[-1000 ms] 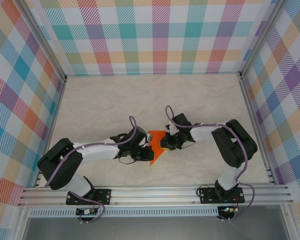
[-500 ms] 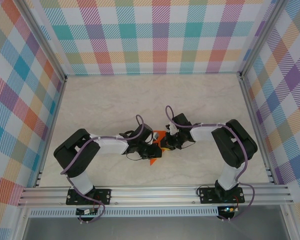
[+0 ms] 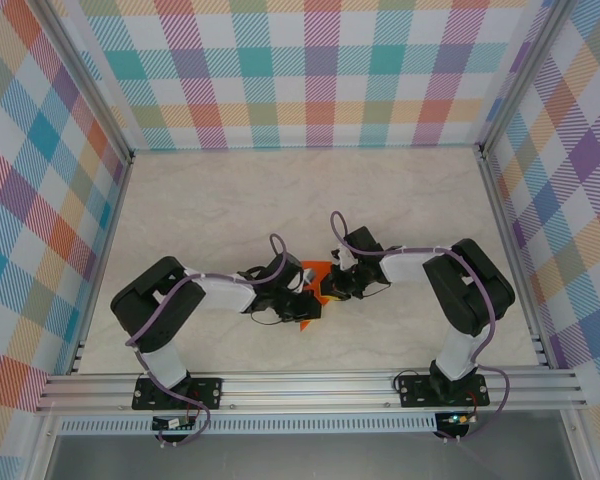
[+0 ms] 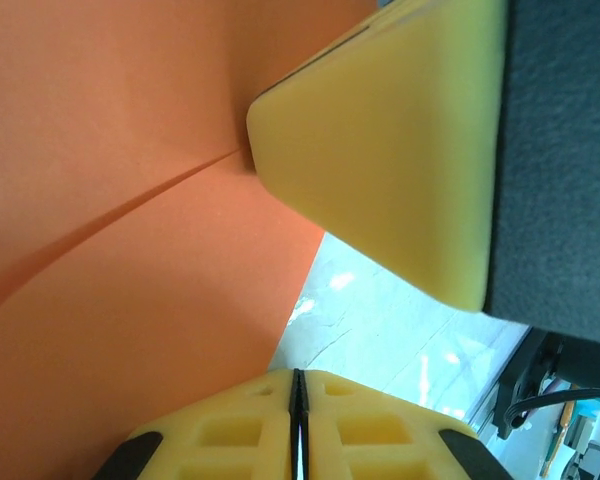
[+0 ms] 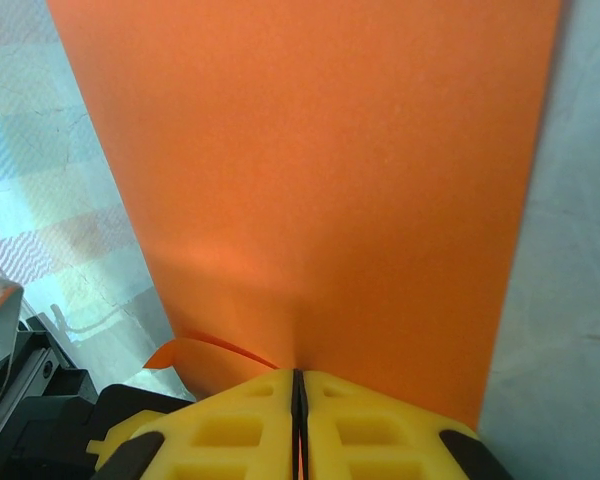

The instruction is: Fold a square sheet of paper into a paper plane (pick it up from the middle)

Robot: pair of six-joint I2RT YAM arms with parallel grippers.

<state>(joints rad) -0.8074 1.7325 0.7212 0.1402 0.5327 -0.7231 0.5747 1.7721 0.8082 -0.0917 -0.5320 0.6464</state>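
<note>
The left arm has swung in from the left side of the table point(image 3: 210, 210) within the last second. Its elbow is now tucked up and the left gripper point(image 3: 308, 306) sits right over the square sheet of paper point(image 3: 316, 271), where a moment ago it lay beside it. A second ago most of an orange triangle was open to view. Now just a patch shows at the far side and a small tip on the near side. The right gripper point(image 3: 330, 288) has not budged.

To me that reads as a fold being pressed down, the right holding and the left doing the work.

From the left wrist, a crease point(image 4: 130, 215) runs across the sheet point(image 4: 130, 200), and a yellow pad point(image 4: 380, 150) bears on the end of it. The left gripper's point(image 4: 298, 375) fingers are together with only a hairline between them. I can't tell whether any paper is caught there.

From the right wrist, the right gripper point(image 5: 298, 375) is clamped on the sheet point(image 5: 310, 180), which spreads flat out from its fingers.

The sheet lies near the middle of the table, closer to the near edge, between the two grippers. Its tip points toward the near edge. Its long axis seems to run far to near, leaning a little left at the near end.
</note>
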